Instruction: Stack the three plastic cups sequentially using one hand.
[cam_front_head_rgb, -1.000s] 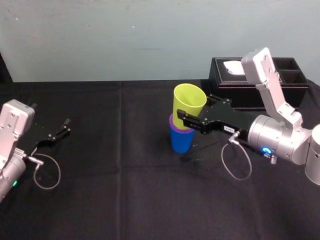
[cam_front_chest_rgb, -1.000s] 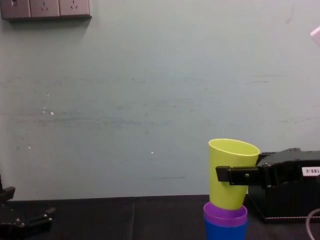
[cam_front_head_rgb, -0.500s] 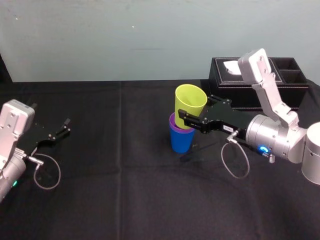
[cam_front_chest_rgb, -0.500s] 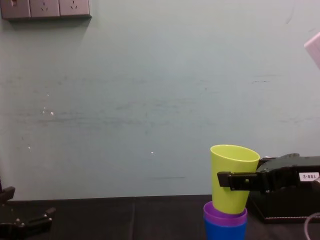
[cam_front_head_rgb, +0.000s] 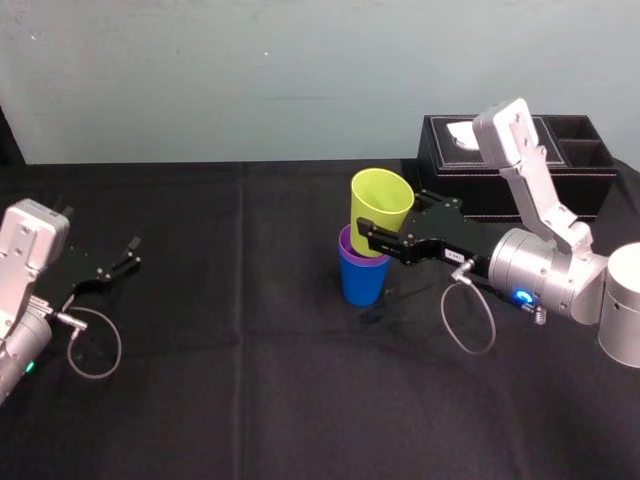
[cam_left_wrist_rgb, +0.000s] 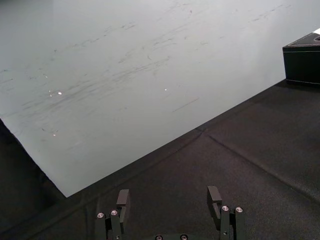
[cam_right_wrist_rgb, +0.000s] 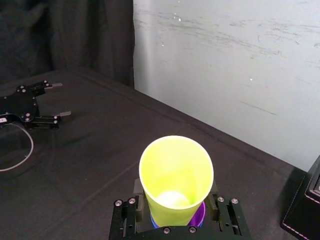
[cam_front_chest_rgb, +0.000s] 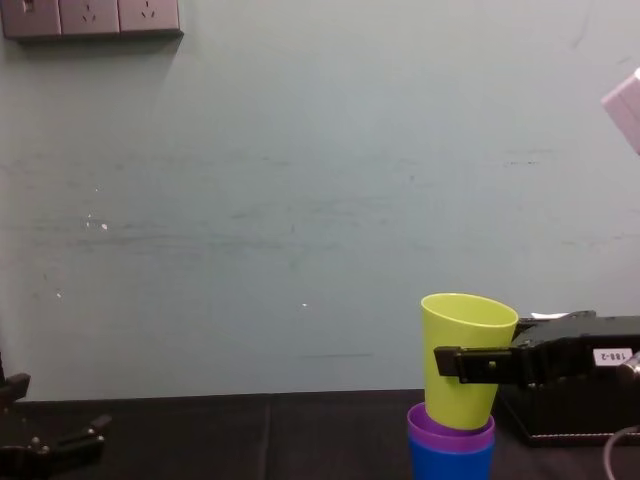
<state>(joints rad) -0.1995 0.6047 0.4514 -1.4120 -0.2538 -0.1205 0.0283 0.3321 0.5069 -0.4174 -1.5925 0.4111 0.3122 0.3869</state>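
Stacking is at its last step: the right hand (cam_front_head_rgb: 385, 228) is clamped on the yellow-green cup (cam_front_head_rgb: 380, 198), whose base sits slightly tilted in the purple cup (cam_front_head_rgb: 346, 245), itself nested in the blue cup (cam_front_head_rgb: 360, 282), just left of the tissue box (cam_front_head_rgb: 455, 185). Next, I judge, the cup needs pressing straight down before the fingers part. The left hand (cam_front_head_rgb: 125, 258) lies parked, fingers apart, far left of that box.

You had the top cup (cam_front_head_rgb: 380, 200) nested in the middle cup (cam_front_head_rgb: 345, 245), and that in the bottom cup (cam_front_head_rgb: 360, 283), mid-table (cam_front_head_rgb: 250, 380). Your right hand (cam_front_head_rgb: 385, 224) clasped the top cup from the right. The tissue box (cam_front_head_rgb: 580, 182) stood behind it, and your left hand (cam_front_head_rgb: 120, 262) lay far left.
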